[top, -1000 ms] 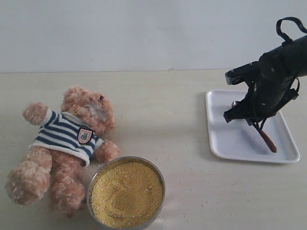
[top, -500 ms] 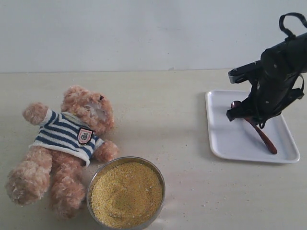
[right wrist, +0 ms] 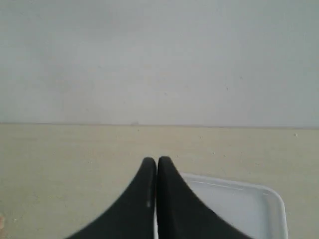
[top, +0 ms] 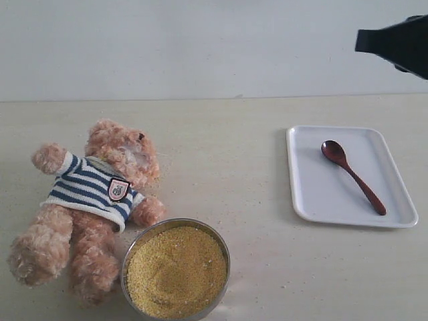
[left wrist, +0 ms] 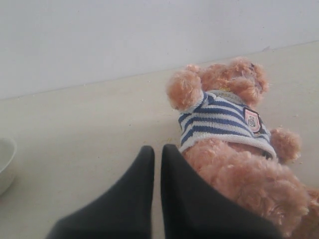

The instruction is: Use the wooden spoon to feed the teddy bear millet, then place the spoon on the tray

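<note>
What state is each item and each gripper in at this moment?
teddy bear: lying on its back on the table
millet: filling the metal bowl
wooden spoon: lying flat in the tray, not held
tray: on the table, holding only the spoon
left gripper: shut, empty, by the bear
right gripper: shut, empty, above the tray
</note>
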Tool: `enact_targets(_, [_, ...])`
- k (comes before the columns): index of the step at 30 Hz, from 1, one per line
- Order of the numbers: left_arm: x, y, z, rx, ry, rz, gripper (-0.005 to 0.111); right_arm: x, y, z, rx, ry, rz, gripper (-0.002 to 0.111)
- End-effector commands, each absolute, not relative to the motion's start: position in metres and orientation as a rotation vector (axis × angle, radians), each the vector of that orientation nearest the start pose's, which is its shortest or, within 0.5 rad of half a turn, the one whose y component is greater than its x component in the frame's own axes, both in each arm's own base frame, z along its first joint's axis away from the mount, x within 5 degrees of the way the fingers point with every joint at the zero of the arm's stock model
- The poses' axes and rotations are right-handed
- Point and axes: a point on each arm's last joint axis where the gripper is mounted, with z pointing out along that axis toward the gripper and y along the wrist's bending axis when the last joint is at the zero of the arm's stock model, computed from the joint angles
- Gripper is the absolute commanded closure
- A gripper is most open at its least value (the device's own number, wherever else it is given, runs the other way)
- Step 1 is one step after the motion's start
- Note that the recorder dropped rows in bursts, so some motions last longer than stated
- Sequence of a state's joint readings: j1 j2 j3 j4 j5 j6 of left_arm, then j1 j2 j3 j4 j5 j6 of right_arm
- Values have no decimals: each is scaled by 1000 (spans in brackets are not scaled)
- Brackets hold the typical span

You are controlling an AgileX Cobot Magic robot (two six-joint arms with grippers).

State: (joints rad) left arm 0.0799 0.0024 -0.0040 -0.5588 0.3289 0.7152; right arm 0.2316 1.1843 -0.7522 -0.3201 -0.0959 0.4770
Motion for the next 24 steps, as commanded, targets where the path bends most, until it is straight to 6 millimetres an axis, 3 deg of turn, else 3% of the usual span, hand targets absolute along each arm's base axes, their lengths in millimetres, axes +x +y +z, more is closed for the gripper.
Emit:
enact_targets(1, [55,-10,189,196,1740,43,102,191,50,318,-113,1678,327,108])
enact_targets(8, [55,-10,189,196,1740,43,102,91,22,334,-80,1450,290,108])
enact_targets(14, [55,-10,189,196,1740,43,102,31,-1,327,-111,1408,97,108])
enact_targets(17, [55,-10,189,196,1740,43,102,15,-8,317,-70,1454,95,108])
enact_targets(20, [55,-10,189,196,1740,43,102,15,-9,311,-43,1541,109,108])
enact_targets(24, [55,-10,189,195,1738,44,102,14,-8,314,-73,1512,90,108])
